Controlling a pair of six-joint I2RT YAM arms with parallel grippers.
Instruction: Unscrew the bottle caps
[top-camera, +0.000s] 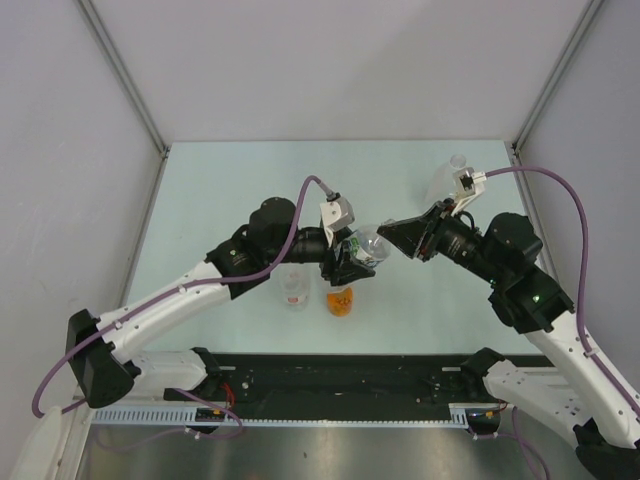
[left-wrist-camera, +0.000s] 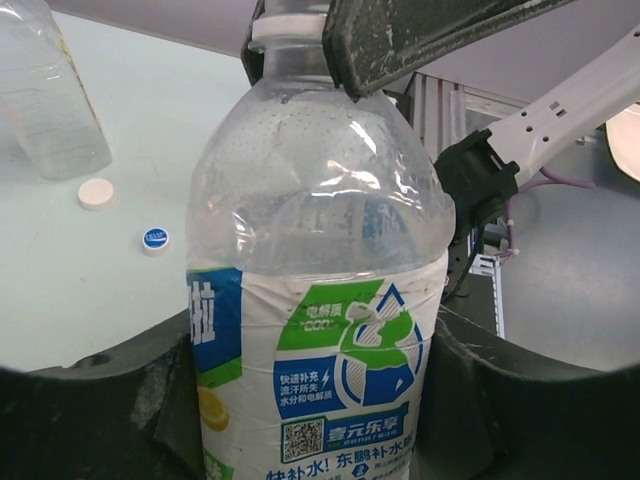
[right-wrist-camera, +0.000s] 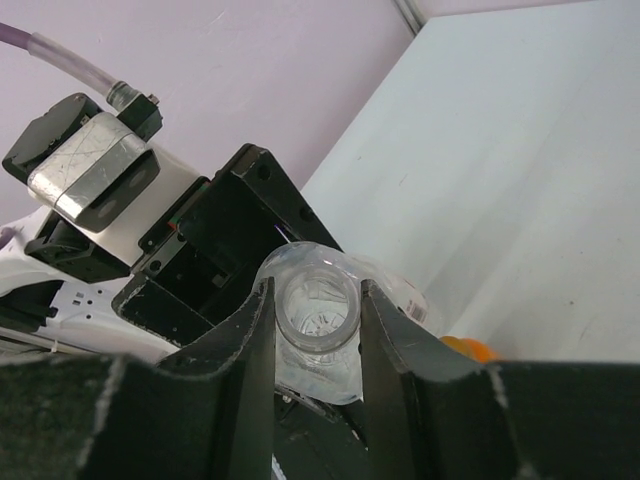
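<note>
Mid-frame from above, the left tool (top-camera: 352, 262) is clamping the blue-labelled bottle (left-wrist-camera: 320, 230) round its body while the right tool (right-wrist-camera: 315, 330) is pinching its top. A white cap (left-wrist-camera: 97, 193) and a blue cap (left-wrist-camera: 155, 239) are lying on the counter (left-wrist-camera: 60, 290) at right.

top: overhead from near edge, facing table (top-camera: 230, 180) | wrists: close on bottle (left-wrist-camera: 320, 300), shared with top

Two small bottles (top-camera: 295, 290) (top-camera: 340, 298) stand before the gripped bottle (top-camera: 368, 243); jug (top-camera: 440, 185) behind right
</note>
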